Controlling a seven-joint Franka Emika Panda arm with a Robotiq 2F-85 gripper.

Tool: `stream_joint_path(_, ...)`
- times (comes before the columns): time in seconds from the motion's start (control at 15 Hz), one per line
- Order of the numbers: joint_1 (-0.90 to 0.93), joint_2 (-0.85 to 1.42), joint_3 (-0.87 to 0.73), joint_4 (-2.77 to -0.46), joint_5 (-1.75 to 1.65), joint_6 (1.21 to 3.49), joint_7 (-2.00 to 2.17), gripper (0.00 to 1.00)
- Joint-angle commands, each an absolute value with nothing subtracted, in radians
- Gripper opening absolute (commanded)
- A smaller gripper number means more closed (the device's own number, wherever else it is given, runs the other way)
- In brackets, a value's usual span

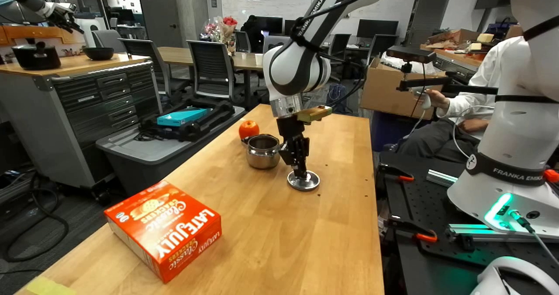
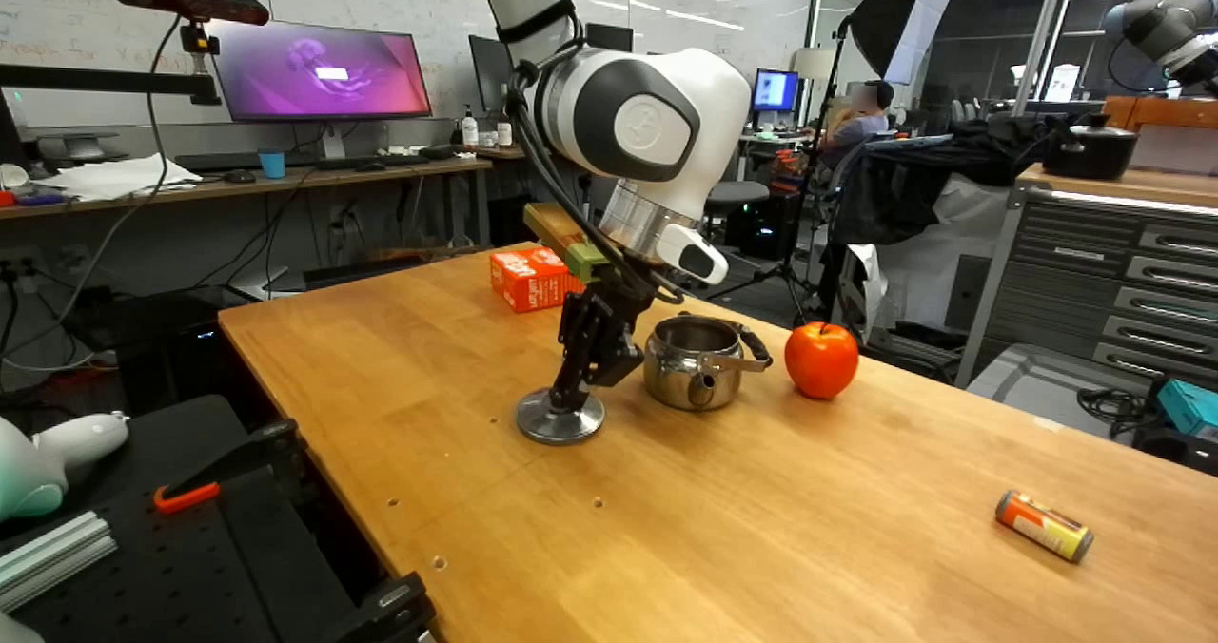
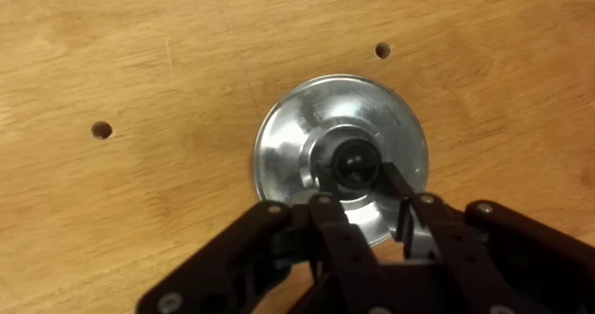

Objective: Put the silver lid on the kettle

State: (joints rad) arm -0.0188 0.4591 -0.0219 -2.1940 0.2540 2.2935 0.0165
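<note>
Silver round metal lid (image 3: 341, 123) on a light-brown wooden table (image 2: 761, 510), near the squat silver metal kettle (image 2: 680, 372).
Black jointed pincer (image 3: 357, 174) grasps the lid's glossy black knob (image 3: 356, 161), how firmly is unclear; lift straight and level above the kettle, then lower it centred. Knob points up; round, the lid has no long axis.

wrist view | silver lid (image 3: 344, 133): partly hidden behind jaws | jaws: cut off below
</note>
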Motion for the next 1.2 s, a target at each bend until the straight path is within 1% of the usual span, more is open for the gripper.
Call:
stream_joint_path(0.0,-0.030,0.446,-0.009,-2.181,0.241,2.253,0.025,0.07)
stream_joint_path(0.53,0.003,0.363,-0.030,-2.197,0.118,2.211,0.074,0.07)
stream_joint_path(1.13,0.006,0.207,-0.025,-2.213,0.058,2.132,0.069,0.07)
